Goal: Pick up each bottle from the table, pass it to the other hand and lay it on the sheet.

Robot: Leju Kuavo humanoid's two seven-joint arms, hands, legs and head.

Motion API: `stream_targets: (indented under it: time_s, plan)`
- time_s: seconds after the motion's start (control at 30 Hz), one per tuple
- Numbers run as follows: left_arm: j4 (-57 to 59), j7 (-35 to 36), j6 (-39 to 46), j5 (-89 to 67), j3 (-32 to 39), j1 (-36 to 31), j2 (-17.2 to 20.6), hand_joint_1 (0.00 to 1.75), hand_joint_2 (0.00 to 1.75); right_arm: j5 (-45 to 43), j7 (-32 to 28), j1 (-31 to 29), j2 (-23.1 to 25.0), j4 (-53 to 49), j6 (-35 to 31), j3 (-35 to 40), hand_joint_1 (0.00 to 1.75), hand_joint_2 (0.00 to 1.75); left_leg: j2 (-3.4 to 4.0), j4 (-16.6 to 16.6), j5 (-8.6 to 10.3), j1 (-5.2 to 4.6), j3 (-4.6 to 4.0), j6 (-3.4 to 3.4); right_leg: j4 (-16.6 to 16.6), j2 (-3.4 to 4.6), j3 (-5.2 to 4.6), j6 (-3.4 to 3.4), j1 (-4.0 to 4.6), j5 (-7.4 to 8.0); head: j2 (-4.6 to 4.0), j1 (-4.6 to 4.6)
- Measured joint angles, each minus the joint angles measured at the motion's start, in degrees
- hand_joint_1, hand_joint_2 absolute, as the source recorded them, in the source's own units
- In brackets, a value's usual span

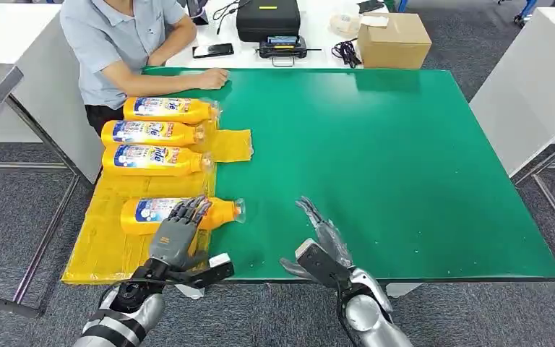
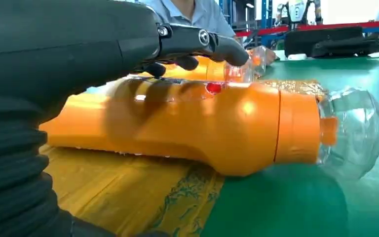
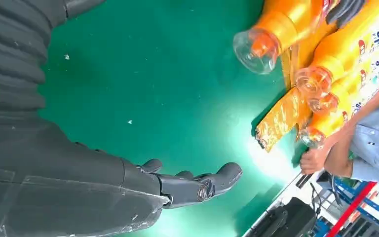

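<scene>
Four orange bottles with clear caps lie side by side on the yellow sheet (image 1: 108, 246) at the left of the green table (image 1: 405, 159). The nearest bottle (image 1: 220, 212) lies on the sheet with its cap over the green. My left hand (image 1: 177, 235) hovers just over its body with the fingers (image 2: 212, 42) stretched out and a gap above the bottle (image 2: 217, 128). My right hand (image 1: 323, 242) is held open and empty over the green near the front edge, its fingers (image 3: 197, 185) spread. The other three bottles (image 1: 155, 159) lie farther back.
A person sits at the far left corner, one hand (image 1: 213, 78) resting on the table edge. Behind the table stand a cardboard box (image 1: 394, 40) and a black case (image 1: 267, 18). A white table (image 1: 542, 72) flanks the right side.
</scene>
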Motion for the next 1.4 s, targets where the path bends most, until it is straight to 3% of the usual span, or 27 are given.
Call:
stream_targets:
  time_s: [0.37, 0.73, 0.9, 1.4]
  plan:
    - [0.9, 0.3, -2.3, 0.6, -0.5, -0.9, 0.1, 0.00, 1.75, -0.1, 0.0, -0.2, 0.0, 0.0, 0.3, 0.0, 0.00, 1.75, 0.00, 0.0, 0.00, 0.00, 0.10, 0.00, 0.0, 0.00, 0.10, 0.00, 0.00, 0.00, 0.00, 0.00]
    - [-4.5, 0.3, 6.6, -3.2, -3.4, 1.7, 0.0, 0.00, 1.75, 1.4, 0.0, 0.2, -0.1, 0.0, -0.8, -0.1, 0.00, 1.75, 0.01, 0.0, 0.00, 0.00, 0.07, 0.00, 0.0, 0.01, 0.05, 0.00, 0.00, 0.00, 0.00, 0.00]
    - [-10.0, -1.4, 10.8, -0.3, -4.4, 3.9, -1.4, 0.00, 1.75, 1.3, -0.3, 0.8, -0.1, 0.0, -1.7, -0.4, 0.00, 1.75, 0.00, 0.0, -0.01, -0.01, 0.02, 0.00, 0.0, 0.00, 0.02, 0.00, 0.00, -0.01, 0.00, 0.00]
    - [-14.0, -9.2, 10.9, 5.8, -2.8, 7.4, -5.4, 0.00, 1.75, 1.8, 0.0, 0.9, -0.3, 0.0, -2.3, -0.4, 0.00, 1.75, 0.01, 0.0, -0.01, -0.01, 0.02, 0.00, 0.0, 0.01, 0.02, 0.00, 0.00, 0.00, 0.00, 0.00]
